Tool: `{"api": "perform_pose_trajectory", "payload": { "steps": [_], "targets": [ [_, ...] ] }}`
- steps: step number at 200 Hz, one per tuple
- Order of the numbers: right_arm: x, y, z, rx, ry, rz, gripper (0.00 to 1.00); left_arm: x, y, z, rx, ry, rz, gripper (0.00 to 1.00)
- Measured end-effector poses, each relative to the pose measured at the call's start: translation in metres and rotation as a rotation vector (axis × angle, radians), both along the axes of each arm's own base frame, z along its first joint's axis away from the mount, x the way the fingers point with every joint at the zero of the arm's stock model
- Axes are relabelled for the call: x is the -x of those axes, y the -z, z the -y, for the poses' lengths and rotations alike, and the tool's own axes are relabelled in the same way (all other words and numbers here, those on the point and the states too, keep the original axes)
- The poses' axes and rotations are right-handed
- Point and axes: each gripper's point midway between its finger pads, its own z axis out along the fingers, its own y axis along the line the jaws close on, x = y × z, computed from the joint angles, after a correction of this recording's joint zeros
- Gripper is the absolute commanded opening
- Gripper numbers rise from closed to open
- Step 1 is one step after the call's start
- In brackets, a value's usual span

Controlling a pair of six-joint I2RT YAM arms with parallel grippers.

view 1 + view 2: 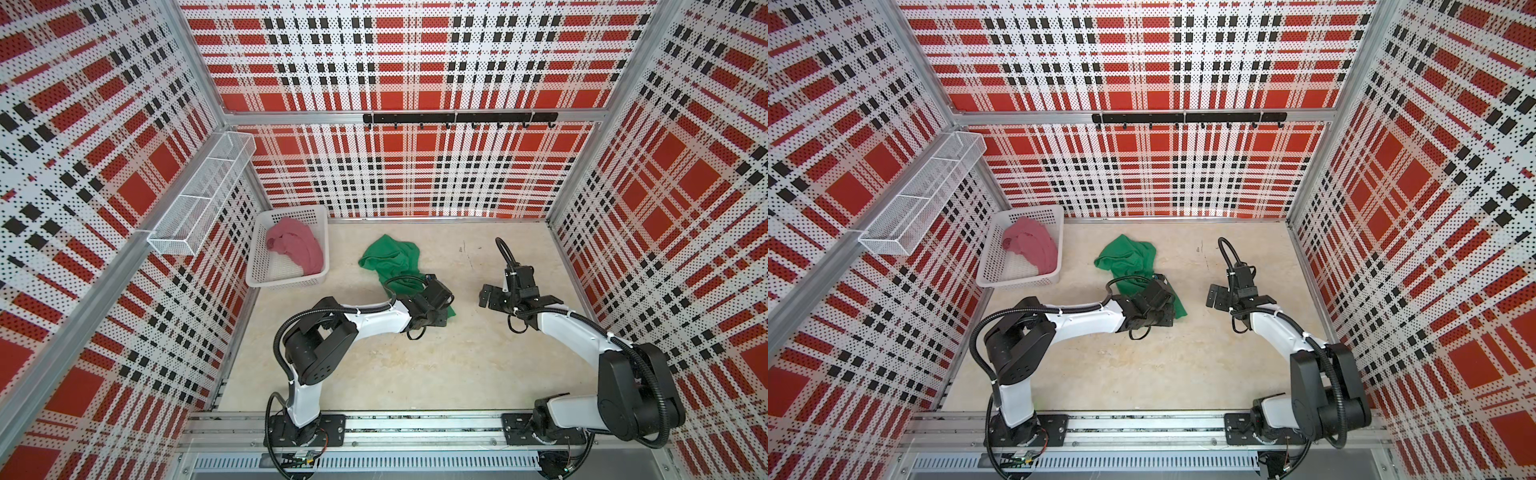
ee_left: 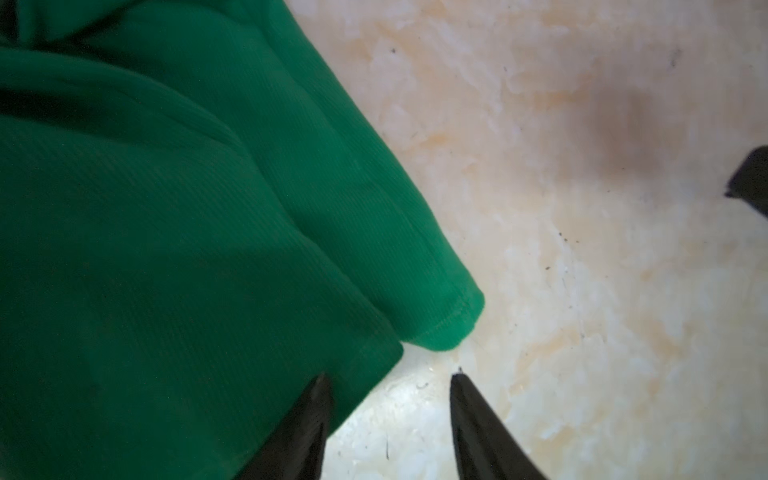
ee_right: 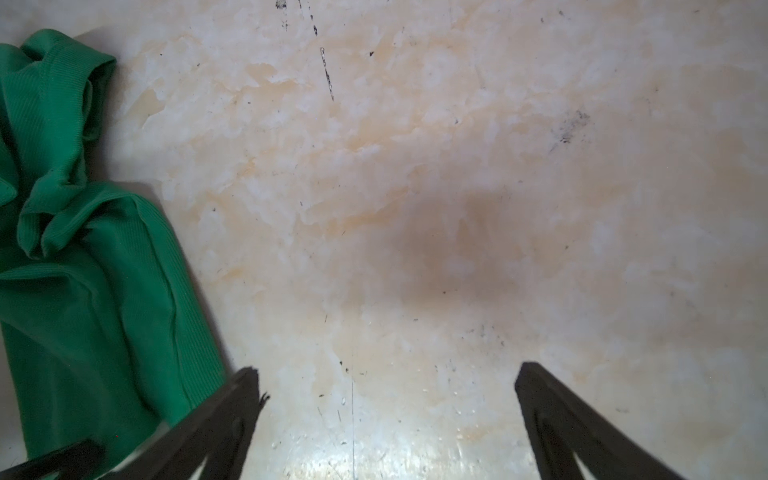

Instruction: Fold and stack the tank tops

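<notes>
The green tank top (image 1: 390,257) (image 1: 1128,254) lies crumpled on the table's middle, its near end under my left wrist. In the left wrist view my left gripper (image 2: 390,380) is open. One finger (image 2: 316,411) is over the green cloth (image 2: 166,249) near its hemmed corner, the other over bare table, and nothing is gripped. The pink tank top (image 1: 297,245) (image 1: 1032,243) lies bunched in the white basket (image 1: 286,283) (image 1: 1017,283). My right gripper (image 1: 486,297) (image 3: 386,368) stands wide open and empty over bare table, to the right of the green top (image 3: 83,270).
The basket sits at the back left corner of the beige table. A white wire shelf (image 1: 199,195) hangs on the left wall and a black hook rail (image 1: 457,118) on the back wall. Plaid walls close in three sides. Both arm bases stand on the front rail (image 1: 415,424).
</notes>
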Motion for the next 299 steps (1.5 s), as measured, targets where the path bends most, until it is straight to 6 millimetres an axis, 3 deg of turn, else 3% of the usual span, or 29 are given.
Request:
{"api": "perform_pose_trajectory", "payload": {
  "steps": [51, 97, 135, 216, 268, 299],
  "targets": [
    [0.000, 0.003, -0.009, -0.035, -0.035, -0.007, 1.00, -0.012, -0.002, 0.011, 0.014, 0.005, 0.022, 0.40],
    [0.009, 0.013, -0.047, -0.080, -0.169, -0.043, 0.99, -0.012, 0.010, 0.010, -0.004, 0.012, 0.010, 0.28],
    [0.019, 0.026, -0.071, -0.104, -0.247, -0.092, 0.97, -0.015, 0.010, 0.008, -0.011, 0.012, 0.016, 0.39],
    [0.024, 0.025, -0.086, -0.140, -0.290, -0.095, 0.92, -0.017, 0.015, 0.003, -0.043, 0.006, 0.026, 0.03],
    [0.025, 0.028, -0.100, -0.175, -0.321, -0.104, 0.59, -0.020, 0.015, -0.002, -0.037, -0.007, 0.035, 0.00],
    [0.027, 0.040, -0.109, -0.195, -0.332, -0.135, 0.36, -0.017, 0.014, -0.024, 0.024, -0.046, 0.021, 0.00]
  ]
}}
